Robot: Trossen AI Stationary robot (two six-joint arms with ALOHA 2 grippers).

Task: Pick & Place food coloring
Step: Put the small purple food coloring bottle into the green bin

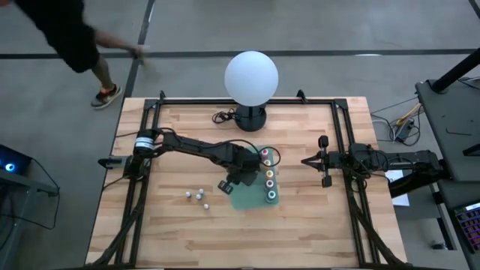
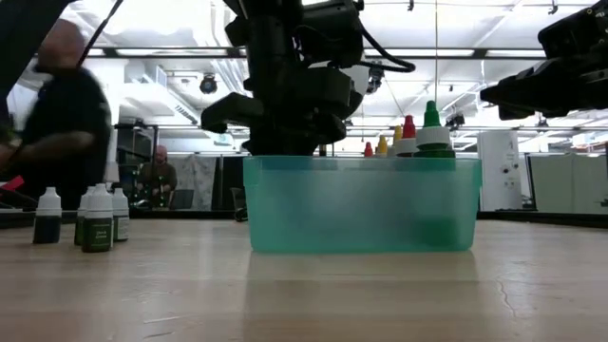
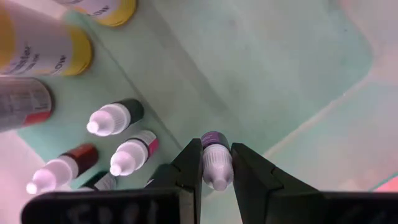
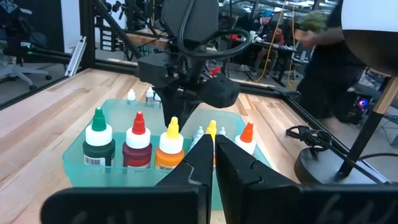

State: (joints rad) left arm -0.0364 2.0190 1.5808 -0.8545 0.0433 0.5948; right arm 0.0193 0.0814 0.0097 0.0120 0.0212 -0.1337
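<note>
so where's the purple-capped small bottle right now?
Clamped in the left claw over the green bin, the small bottle sits beside several small bottles already inside.

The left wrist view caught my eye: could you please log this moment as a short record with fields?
Left hand: shut on a small white-capped dropper bottle with a purple label, over the translucent green plastic bin.
In bin: other small white-capped bottles and taller colour-topped bottles.
On table: four small white-capped bottles outside the bin.
Right hand: shut, empty, waiting at the table's right side.
</note>
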